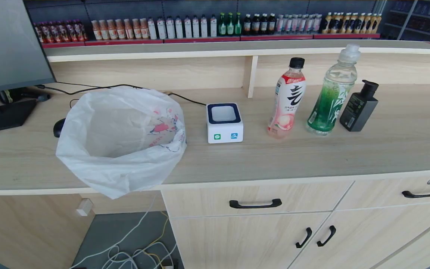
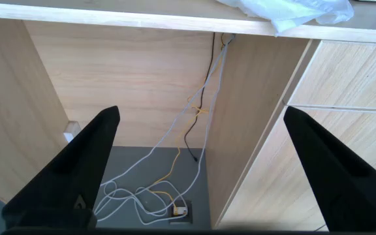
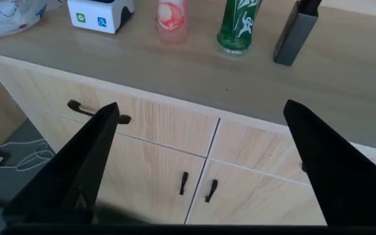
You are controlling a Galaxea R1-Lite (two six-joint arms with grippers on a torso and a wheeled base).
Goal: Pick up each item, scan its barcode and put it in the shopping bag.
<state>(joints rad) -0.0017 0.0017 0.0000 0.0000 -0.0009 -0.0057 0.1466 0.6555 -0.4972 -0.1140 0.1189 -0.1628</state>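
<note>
On the wooden counter [image 1: 349, 149] stand a pink peach drink bottle [image 1: 287, 100], a green bottle [image 1: 332, 93] and a black pump bottle [image 1: 360, 107] in a row at the right. A white scanner box [image 1: 224, 123] sits mid-counter. The open white shopping bag [image 1: 121, 138] slumps at the left, hanging over the front edge. My left gripper [image 2: 198, 176] is open above counter height, facing the knee space under the bag [image 2: 292, 13]. My right gripper [image 3: 201, 170] is open in front of the cabinet doors, higher than the pink bottle [image 3: 173, 19], green bottle [image 3: 241, 26], black bottle [image 3: 296, 32] and scanner [image 3: 100, 13].
A monitor [image 1: 9, 45] on a black stand and a black mouse [image 1: 58, 127] sit at the counter's left. A raised shelf [image 1: 237, 48] runs behind the items. Drawers with black handles [image 1: 255, 204] lie below. Cables [image 2: 168, 189] are heaped on the floor in the knee space.
</note>
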